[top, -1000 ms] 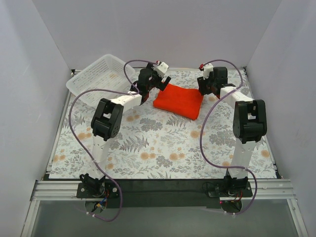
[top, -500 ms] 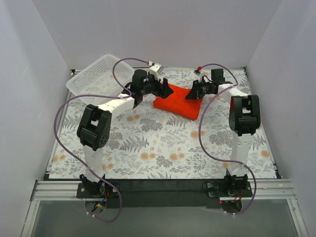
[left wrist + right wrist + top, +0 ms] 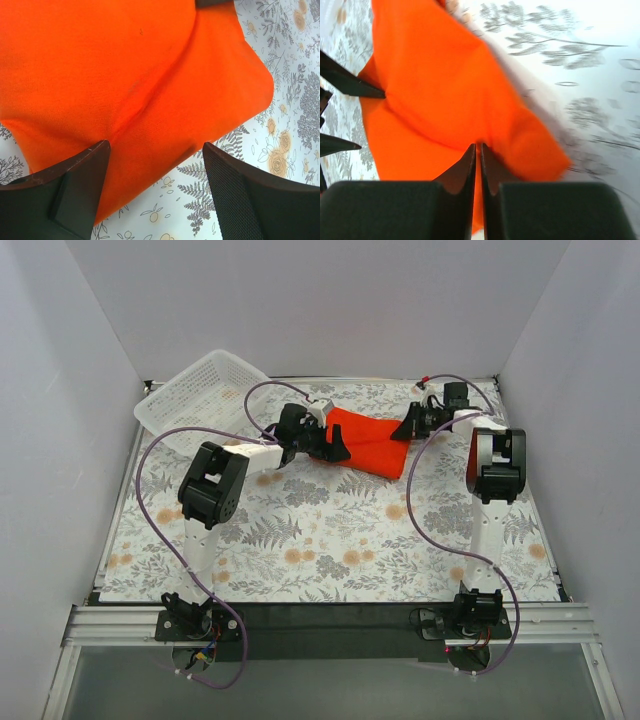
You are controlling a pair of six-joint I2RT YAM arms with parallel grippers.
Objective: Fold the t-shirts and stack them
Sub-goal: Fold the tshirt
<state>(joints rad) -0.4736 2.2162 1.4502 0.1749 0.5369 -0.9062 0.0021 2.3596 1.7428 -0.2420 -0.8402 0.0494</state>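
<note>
Right wrist shows right end effector [image 3: 476, 150] pinching t-shirt [image 3: 435, 90]; left end effector [image 3: 155, 146] gapes.

**Table [image 3: 330, 540], seen from above.** The flat top is covered by a pale cloth printed with grey ferns and orange flowers. My two arms [image 3: 215, 490] are bolted along its near edge.

- **(a) t-shirt [image 3: 370, 440]:** Plain bright orange-red and folded to a rough rectangle, it lies on the cloth at the far middle. One long side runs slantwise towards the right.
- **(b) basket [image 3: 195, 400]:** White plastic lattice, sitting at the far left corner. It appears tilted, with its near rim over the cloth, and it is apart from the t-shirt.
</note>
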